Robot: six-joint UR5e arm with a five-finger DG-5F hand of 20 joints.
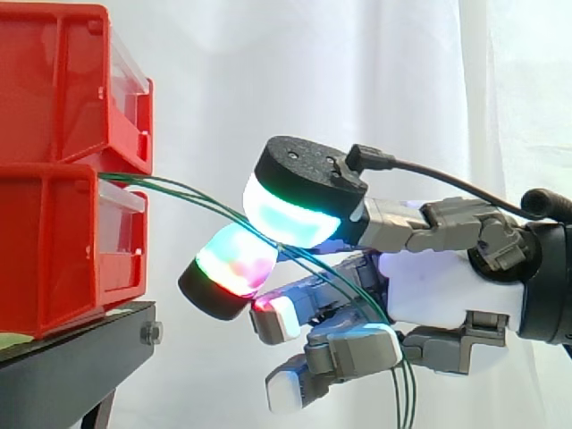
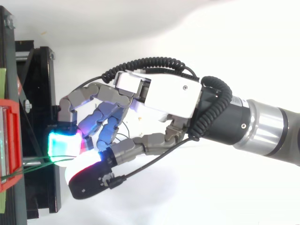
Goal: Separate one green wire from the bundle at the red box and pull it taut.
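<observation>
Several green wires (image 1: 179, 186) in hand (image 1: 438, 286)

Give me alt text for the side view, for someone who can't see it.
The robot hand, coming in from the right, pinches thin green wires between two glowing pads. The wires run from between two stacked red bins at left and curve down past the hand. The bins sit on a black stand before a white curtain.
</observation>
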